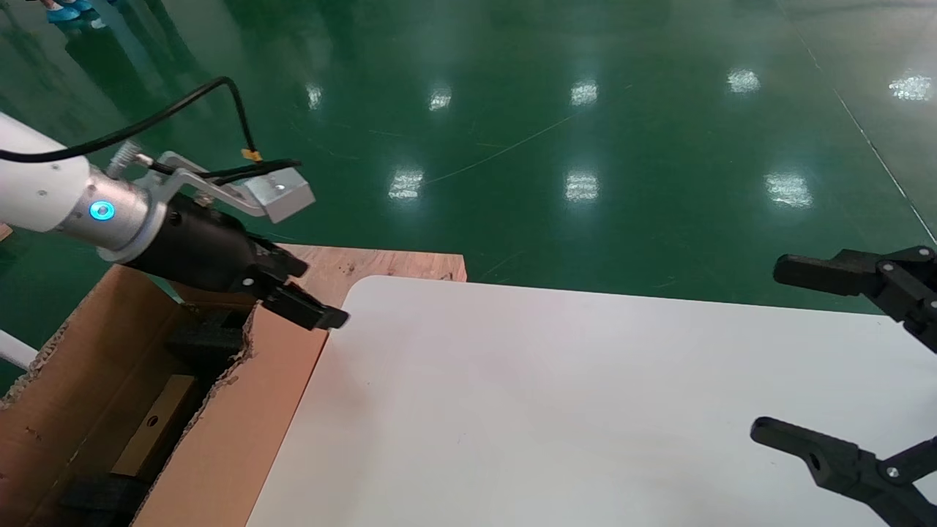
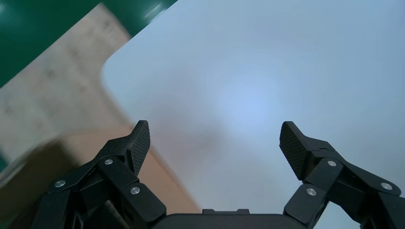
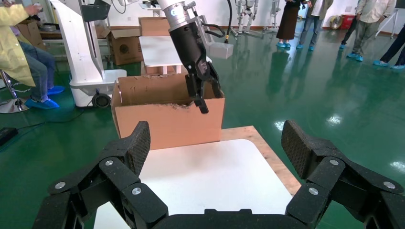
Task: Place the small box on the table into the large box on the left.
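In the head view, the left gripper [image 1: 311,304] hangs at the left of the frame, above the near wall of the large box [image 1: 234,432], right by the rounded corner of the table [image 1: 556,395]. Its fingers look spread and carry nothing. The small box [image 1: 152,424] lies inside the large box in the lower left corner, its round hole facing up, with black foam [image 1: 208,340] beyond it. A wooden board [image 1: 381,263] shows behind the table's corner. The right gripper [image 1: 805,359] sits at the right edge, over the table, jaws wide apart and empty.

In the left wrist view, the left gripper [image 2: 215,143] fills the bottom of the frame, jaws released with only the white table [image 2: 267,86] between them; the carton's wall [image 2: 62,162] lies at lower left, blurred.

In the right wrist view, the right gripper [image 3: 215,143] spans the bottom, jaws released and empty over the table [image 3: 210,176]. The left gripper [image 3: 203,93] shows at upper centre, poised over the torn rim of the large box [image 3: 167,121].
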{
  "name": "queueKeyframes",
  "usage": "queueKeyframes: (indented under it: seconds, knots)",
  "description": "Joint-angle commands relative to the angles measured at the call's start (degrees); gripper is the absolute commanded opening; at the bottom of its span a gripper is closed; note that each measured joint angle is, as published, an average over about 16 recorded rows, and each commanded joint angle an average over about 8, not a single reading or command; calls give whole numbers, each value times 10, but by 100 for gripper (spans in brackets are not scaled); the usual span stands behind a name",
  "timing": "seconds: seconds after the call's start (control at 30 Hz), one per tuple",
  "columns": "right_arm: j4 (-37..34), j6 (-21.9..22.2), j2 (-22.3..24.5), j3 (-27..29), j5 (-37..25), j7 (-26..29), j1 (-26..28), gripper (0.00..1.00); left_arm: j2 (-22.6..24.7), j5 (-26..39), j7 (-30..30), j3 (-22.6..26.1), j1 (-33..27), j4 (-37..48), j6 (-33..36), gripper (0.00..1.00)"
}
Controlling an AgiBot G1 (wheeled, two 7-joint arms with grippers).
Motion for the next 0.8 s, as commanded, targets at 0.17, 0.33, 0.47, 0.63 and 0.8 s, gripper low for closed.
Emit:
queueKeyframes:
  seconds: [0.17, 0.33, 0.47, 0.63, 0.8]
  knots:
    - [0, 0, 0, 0, 0, 0, 0, 100, 5, -35, 54, -95, 73, -7, 18, 100]
    - [0, 0, 0, 0, 0, 0, 0, 100, 10, -65, 99, -175, 134, -13, 34, 100]
    - [0, 0, 0, 0, 0, 0, 0, 100, 13, -88, 134, -238, 183, -18, 46, 100]
    - [0, 0, 0, 0, 0, 0, 0, 100, 18, -118, 179, -318, 244, -24, 62, 100]
    - [0, 0, 0, 0, 0, 0, 0, 100, 22, -147, 225, -398, 305, -30, 78, 100]
